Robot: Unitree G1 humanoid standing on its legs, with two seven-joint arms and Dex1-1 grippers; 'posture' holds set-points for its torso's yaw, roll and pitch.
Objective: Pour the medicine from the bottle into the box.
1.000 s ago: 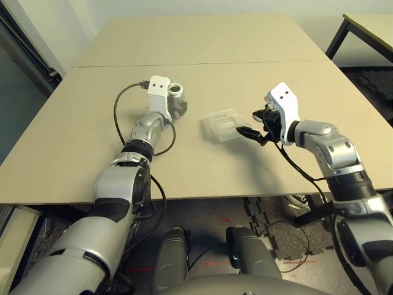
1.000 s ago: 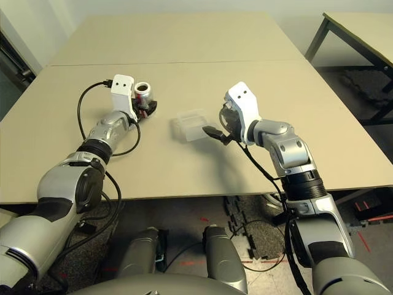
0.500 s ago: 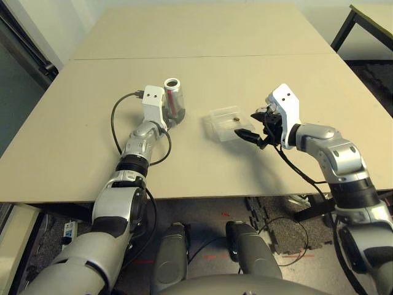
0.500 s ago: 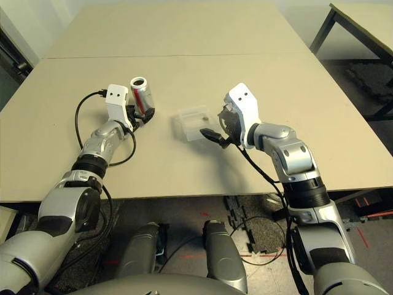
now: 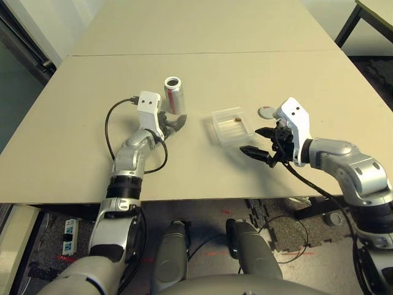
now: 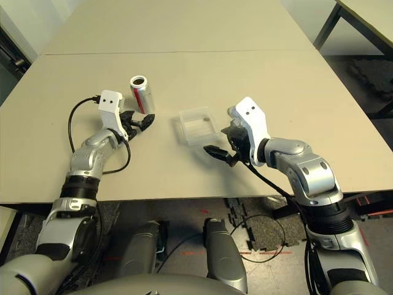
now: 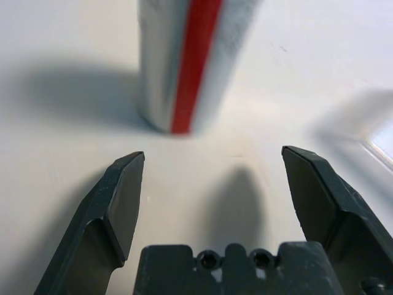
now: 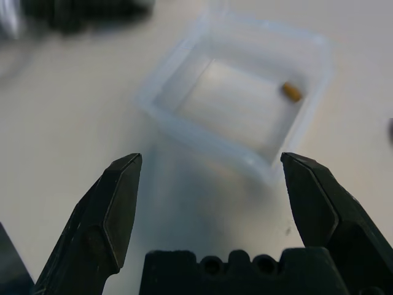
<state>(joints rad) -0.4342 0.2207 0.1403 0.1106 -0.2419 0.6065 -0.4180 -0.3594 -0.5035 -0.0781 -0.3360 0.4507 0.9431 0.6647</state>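
Now the right gripper (image 5: 263, 142) hangs nearest to the robot, with its two black fingers spread wide and nothing between them; the left gripper (image 6: 139, 122) is also wide and holds nothing.

Just past the right gripper sits the box (image 5: 232, 126), flat on the table (image 5: 202, 74); the right wrist view shows the box straight ahead of the spread fingers, close but not touching. Inside the box, by its far wall, lies the medicine (image 5: 236, 118), one tiny brown piece; so the pouring looks done, as far as these pictures can tell.

Just past the left gripper stands the bottle (image 5: 174, 94); it is upright, its long side points up, and its mouth at the top is open. In the left wrist view it stands a little beyond the fingertips (image 7: 128, 178), apart from them, not between them. The round grey cap (image 5: 266, 112) lies flat on the table on the far side of the right gripper, off to the right of the box.

The bottle is much nearer the left arm, and the box and cap are nearer the right arm; any next reach for the bottle would go forward from the left gripper.
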